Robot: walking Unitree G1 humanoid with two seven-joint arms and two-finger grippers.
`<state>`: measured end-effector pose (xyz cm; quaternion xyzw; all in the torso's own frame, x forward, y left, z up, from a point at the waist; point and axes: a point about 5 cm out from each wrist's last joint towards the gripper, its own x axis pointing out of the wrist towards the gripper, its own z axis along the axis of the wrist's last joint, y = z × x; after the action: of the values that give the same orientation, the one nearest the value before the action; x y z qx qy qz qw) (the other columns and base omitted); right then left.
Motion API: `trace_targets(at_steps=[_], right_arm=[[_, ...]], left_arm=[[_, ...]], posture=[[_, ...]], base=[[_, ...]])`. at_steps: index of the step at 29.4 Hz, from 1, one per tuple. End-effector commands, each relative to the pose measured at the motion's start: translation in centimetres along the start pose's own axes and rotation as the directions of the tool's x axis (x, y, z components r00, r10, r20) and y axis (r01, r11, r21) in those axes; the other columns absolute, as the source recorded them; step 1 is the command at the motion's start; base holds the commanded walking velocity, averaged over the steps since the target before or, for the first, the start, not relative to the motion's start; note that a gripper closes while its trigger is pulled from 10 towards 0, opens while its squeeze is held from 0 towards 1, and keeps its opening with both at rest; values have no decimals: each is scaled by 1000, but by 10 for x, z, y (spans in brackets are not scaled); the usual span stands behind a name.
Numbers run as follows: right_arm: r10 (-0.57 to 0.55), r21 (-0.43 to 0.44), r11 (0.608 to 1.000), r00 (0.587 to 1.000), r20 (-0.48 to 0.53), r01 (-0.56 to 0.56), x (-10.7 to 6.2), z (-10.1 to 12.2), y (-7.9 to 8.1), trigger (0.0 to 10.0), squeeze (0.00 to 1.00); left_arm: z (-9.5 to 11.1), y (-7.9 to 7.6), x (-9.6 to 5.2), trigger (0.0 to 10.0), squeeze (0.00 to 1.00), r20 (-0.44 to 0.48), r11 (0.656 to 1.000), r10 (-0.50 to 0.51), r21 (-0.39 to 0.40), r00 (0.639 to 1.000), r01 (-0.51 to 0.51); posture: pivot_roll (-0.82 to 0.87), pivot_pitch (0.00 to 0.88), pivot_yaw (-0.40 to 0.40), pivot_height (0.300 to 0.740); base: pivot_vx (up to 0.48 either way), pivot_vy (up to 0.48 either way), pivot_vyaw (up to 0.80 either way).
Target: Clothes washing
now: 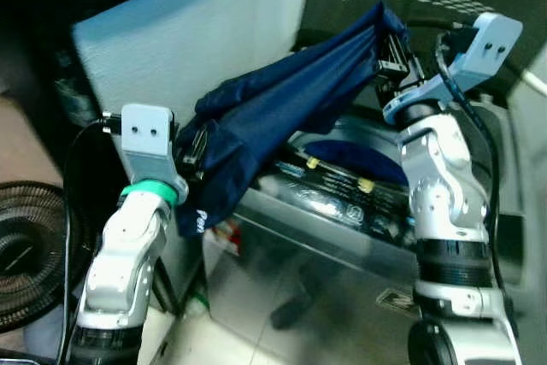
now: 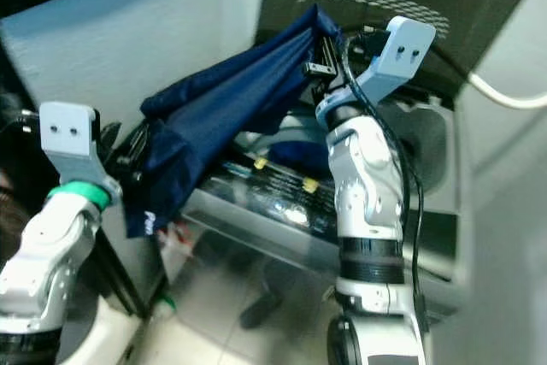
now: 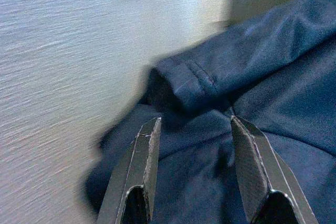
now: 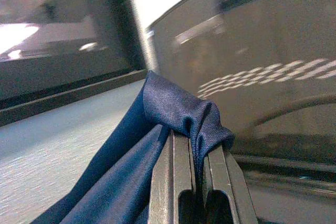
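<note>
Navy garment (image 1: 282,117) stretched between both grippers above the open washing machine (image 1: 342,211).

The right gripper (image 4: 198,142) has its fingers pressed together on a fold of the cloth and holds that end high, over the far side of the drum opening. The left gripper (image 3: 195,135) is lower, at the machine's left side, with fingers apart around the fabric, not pinching it. So the garment's long axis slopes down from right to left, and the right arm is nearer the drum. The drum's inside is mostly hidden by the cloth; something blue lies there, unclear what.
</note>
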<state>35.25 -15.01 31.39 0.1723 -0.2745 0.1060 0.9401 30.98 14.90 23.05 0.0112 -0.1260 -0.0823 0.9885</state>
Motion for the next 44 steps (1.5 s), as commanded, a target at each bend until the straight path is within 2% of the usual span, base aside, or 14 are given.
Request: trace_targets(at_steps=[1, 7, 24, 27, 30, 32, 35, 36, 38, 39, 41, 42, 44], right_arm=[[-6, -6, 1000, 1000, 29, 7, 0, 7, -1, 10000, 0], [-1, -9, 1000, 1000, 15, 1, -1, 4, -1, 10000, 0], [27, 15, 1000, 999, 19, -27, -1, 3, 7, 10000, 0], [56, -16, 998, 998, 32, -55, -1, 4, 11, 10000, 0], [87, -13, 996, 996, -6, -87, -1, -2, 16, 10000, 0], [164, -22, 986, 984, -64, -166, 0, -10, 28, 10000, 0], [164, -22, 986, 984, -64, -166, 0, -10, 28, 10000, 0], [214, -26, 976, 973, -84, -217, 4, -11, 36, 10000, 0], [214, -26, 976, 973, -84, -217, 4, -11, 36, 10000, 0], [266, -34, 962, 960, -85, -270, 12, -9, 45, 10000, 0], [266, -34, 962, 960, -85, -270, 12, -9, 45, 10000, 0], [327, -36, 944, 944, -33, -328, 32, 8, 58, 10000, 0], [327, -36, 944, 944, -33, -328, 32, 8, 58, 10000, 0]], left_arm=[[1, 1, -1, 10000, 0, 16, 1000, 7, -12, 1000, -7], [4, -3, -2, 10000, 0, 32, 999, -7, -44, 999, 9], [12, -7, -4, 10000, 0, 93, 997, -35, -65, 995, 42], [15, -9, -4, 10000, 0, 107, 995, -45, -82, 993, 54], [17, -11, -4, 10000, 0, 125, 994, -53, -85, 991, 64], [18, -12, -5, 10000, 0, 137, 993, -56, -97, 989, 70], [18, -12, -5, 10000, 0, 137, 993, -56, -97, 989, 70], [18, -12, -6, 10000, 0, 135, 993, -52, -100, 989, 66], [18, -12, -6, 10000, 0, 135, 993, -52, -100, 989, 66], [17, -12, -6, 10000, 0, 134, 993, -48, -100, 990, 62], [17, -12, -6, 10000, 0, 134, 993, -48, -100, 990, 62], [17, -12, -5, 10000, 0, 134, 993, -45, -99, 990, 58], [17, -12, -5, 10000, 0, 134, 993, -45, -99, 990, 58]], posture=[[71, 19, -34, 740], [70, 18, -37, 740], [75, 20, -49, 740], [75, 24, -50, 740], [75, 28, -52, 740], [72, 31, -52, 740], [72, 31, -52, 740], [72, 31, -52, 740], [72, 31, -52, 740], [65, 37, -53, 740], [65, 37, -53, 740], [67, 41, -55, 740], [67, 41, -55, 740]], base=[[0, 0, -800], [0, 0, -800], [0, 0, -800], [0, 480, 0], [0, 480, 0], [0, 172, 0], [0, 0, 0], [0, 0, 0], [0, 0, 0], [0, 0, 0], [0, 0, 0], [0, 0, 0], [0, 0, 0]])
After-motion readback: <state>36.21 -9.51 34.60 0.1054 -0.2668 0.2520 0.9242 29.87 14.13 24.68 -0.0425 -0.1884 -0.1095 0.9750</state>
